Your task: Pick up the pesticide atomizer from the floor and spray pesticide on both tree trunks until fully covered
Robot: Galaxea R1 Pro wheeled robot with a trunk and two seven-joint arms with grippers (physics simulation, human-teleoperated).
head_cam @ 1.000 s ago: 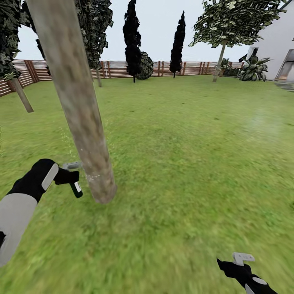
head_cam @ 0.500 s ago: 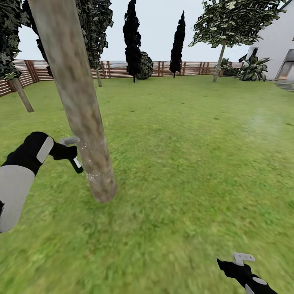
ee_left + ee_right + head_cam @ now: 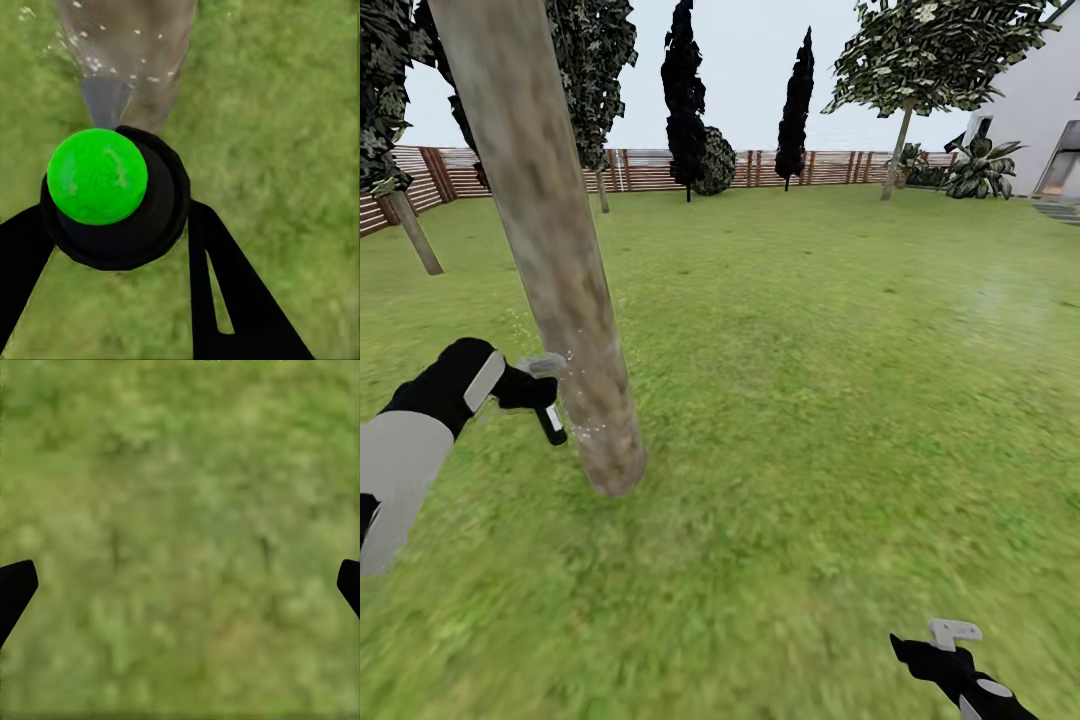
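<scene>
two arms reach over a wide green lawn (image 3: 810,400) edged by a brown slat fence (image 3: 660,170). at the left, the left hand (image 3: 530,392) is clenched around the pesticide atomizer (image 3: 548,405), a dark bottle with a white label and a black and green top, held just beside the lower part of a thick, leaning, mottled tree trunk (image 3: 550,250). the nozzle points at the bark. in the left wrist view the atomizer's green spot (image 3: 96,176) faces the camera between the black fingers (image 3: 225,300), and pale pesticide specks (image 3: 112,64) dot the trunk ahead. only a thin scatter shows low down, so this trunk seems barely covered, and the second tree looks untouched. at the far right, the right hand (image 3: 950,650) hangs low over grass, fingers spread, grasping nothing.
</scene>
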